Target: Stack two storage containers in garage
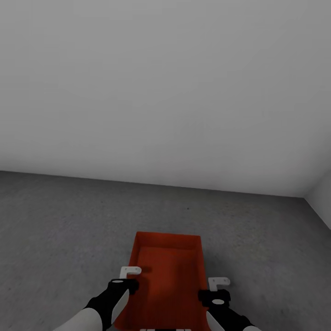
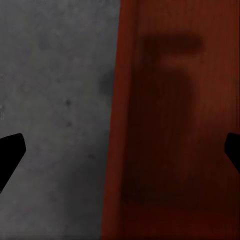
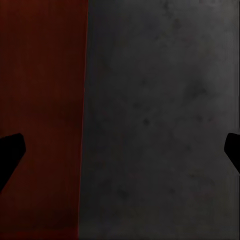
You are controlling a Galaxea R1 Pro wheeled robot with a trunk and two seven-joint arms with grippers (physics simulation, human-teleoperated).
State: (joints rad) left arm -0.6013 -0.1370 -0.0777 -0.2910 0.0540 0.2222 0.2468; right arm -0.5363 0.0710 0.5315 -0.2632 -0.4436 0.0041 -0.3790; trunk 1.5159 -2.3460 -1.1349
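Container: I see one orange-red rectangular lidless bin (image 1: 168,276) on the rough, mottled grey concrete floor (image 1: 64,220), right between my two arms, near the plain white wall (image 1: 165,92).
Left gripper: my left gripper (image 1: 120,294) hangs over the bin's left wall; in the left wrist view the black fingertips (image 2: 11,155) stand wide apart, one over concrete (image 2: 55,100), one over the bin's red inside (image 2: 175,125). Released, gripping nothing.
Right gripper: my right gripper (image 1: 215,299) sits over the right wall; its fingertips (image 3: 10,152) are spread the same way, straddling red wall (image 3: 40,100) and floor (image 3: 160,115). Nothing grasped.
Texture: thin, slightly flared walls, faint ribbing; concrete blotchy.
Hard to tell: the bin's near end is cut off by the picture's edge; I can't tell whether any finger touches the rim.
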